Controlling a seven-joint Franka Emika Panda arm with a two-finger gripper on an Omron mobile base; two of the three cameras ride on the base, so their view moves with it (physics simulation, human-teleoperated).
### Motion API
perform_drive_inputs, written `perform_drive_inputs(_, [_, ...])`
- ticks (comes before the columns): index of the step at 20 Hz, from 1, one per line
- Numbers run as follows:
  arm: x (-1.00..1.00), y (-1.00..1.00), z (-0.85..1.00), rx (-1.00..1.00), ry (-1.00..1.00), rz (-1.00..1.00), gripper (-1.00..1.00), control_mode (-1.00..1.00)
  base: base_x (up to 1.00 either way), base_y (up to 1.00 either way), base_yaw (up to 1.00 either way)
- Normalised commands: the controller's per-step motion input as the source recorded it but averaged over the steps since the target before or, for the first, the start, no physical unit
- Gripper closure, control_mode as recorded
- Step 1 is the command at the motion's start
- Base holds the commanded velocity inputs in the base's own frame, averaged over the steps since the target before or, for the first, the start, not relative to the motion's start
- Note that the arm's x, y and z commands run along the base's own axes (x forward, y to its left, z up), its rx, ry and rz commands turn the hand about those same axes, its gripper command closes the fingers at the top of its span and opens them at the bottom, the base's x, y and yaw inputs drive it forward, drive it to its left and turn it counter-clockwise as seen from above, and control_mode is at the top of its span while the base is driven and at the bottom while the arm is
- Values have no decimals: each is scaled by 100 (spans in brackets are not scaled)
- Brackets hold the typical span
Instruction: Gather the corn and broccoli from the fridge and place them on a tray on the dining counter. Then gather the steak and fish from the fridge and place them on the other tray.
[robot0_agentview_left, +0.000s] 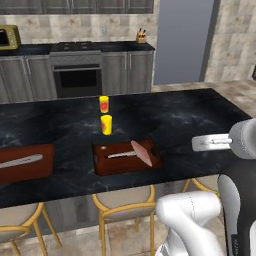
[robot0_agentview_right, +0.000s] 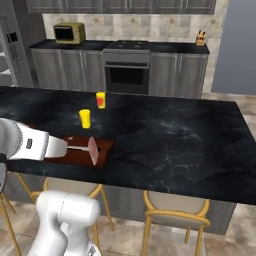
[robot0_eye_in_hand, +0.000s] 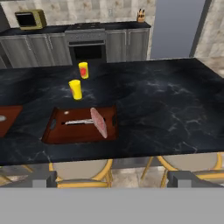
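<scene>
Pinkish-red steak (robot0_eye_in_hand: 99, 121) lies tilted on its edge inside a reddish-brown tray (robot0_eye_in_hand: 58, 133), at the tray's right half, lower centre-left of my hand view. A thin silvery thing (robot0_eye_in_hand: 78, 122), too small for me to name, lies in the same tray, touching the steak's left side. That tray sits on the black marble-look bench (robot0_eye_in_hand: 166, 109), near its front edge. A second tray (robot0_agentview_left: 35, 167) of the same colour rests at the far left of the left base view, well apart from the first, holding a long pale strip (robot0_agentview_left: 20, 161) I cannot identify. Two yellow cups with red labels (robot0_agentview_left: 106, 124) stand upright behind the steak's tray, one beyond the other. My gripper (robot0_eye_in_hand: 111, 178) hovers at the bottom of the hand view, fingers spread wide, holding nothing. Yellow-framed stools (robot0_agentview_right: 172, 212) stand under the bench.
</scene>
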Motion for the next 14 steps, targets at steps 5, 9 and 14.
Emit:
perform_drive_inputs(5, [0, 0, 0, 0, 0, 0, -100, 100, -100, 69, 3])
perform_drive_inputs(9, [0, 0, 0, 0, 0, 0, -100, 100, -88, 100, 17])
perform_drive_inputs(14, [0, 0, 0, 0, 0, 0, -100, 100, -47, 100, 10])
